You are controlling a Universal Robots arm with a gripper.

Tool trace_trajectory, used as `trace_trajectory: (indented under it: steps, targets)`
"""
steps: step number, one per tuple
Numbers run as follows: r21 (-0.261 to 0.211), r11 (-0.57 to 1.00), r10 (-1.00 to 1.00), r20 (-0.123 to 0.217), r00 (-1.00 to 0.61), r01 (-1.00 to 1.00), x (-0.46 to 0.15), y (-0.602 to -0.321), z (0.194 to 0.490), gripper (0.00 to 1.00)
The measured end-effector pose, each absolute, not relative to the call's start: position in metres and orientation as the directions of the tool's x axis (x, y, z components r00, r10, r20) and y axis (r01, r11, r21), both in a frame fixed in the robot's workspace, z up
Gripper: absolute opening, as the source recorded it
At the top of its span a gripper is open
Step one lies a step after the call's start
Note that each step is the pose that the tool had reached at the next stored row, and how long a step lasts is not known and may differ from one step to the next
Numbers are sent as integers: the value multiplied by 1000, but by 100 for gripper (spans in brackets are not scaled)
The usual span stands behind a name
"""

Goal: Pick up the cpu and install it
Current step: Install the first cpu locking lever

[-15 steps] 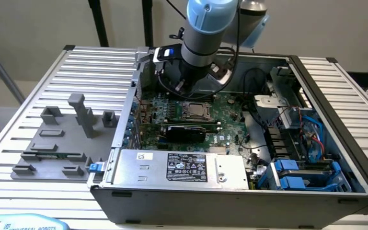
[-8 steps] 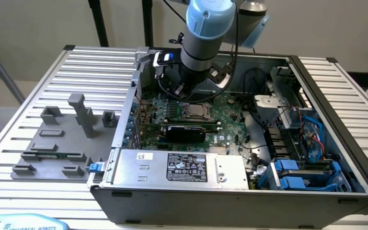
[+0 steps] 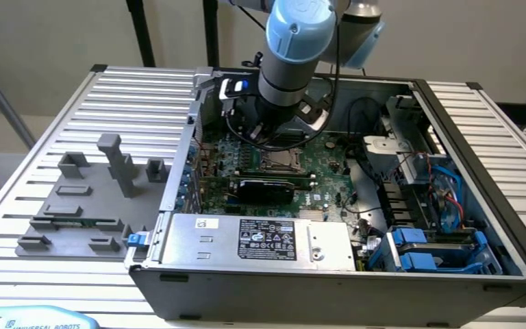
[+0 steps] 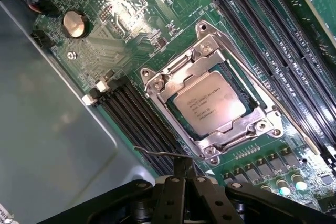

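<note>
The cpu [image 4: 210,106] is a flat silvery-beige square chip with printed text. It lies level inside the metal-rimmed socket frame [image 4: 157,85] on the green motherboard [image 4: 131,9]. My gripper [image 4: 182,170] hangs just off one corner of the socket, its black fingers shut together with nothing between them. In the exterior view the arm reaches down into the open computer case [image 3: 482,171], and the gripper [image 3: 272,140] sits right above the socket frame [image 3: 287,163].
Black memory slots [image 4: 139,121] run along both sides of the socket, and a thin wire lever [image 4: 157,153] lies near my fingertips. A coin battery [image 4: 75,24] sits further off. The power supply [image 3: 254,240] fills the left part of the case front. Grey plastic blocks [image 3: 90,199] stand on the ribbed table at the exterior view's left.
</note>
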State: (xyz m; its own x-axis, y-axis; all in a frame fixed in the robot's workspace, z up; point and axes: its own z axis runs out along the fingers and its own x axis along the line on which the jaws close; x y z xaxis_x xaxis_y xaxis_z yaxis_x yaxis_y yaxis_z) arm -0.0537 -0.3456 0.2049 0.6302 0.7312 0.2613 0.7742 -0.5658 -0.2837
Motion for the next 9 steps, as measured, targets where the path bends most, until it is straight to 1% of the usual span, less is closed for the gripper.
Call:
trace_trajectory:
  steps: [9]
  targets:
    - [-310, -563, 734, 239, 636, 766, -33, -346, 203, 11]
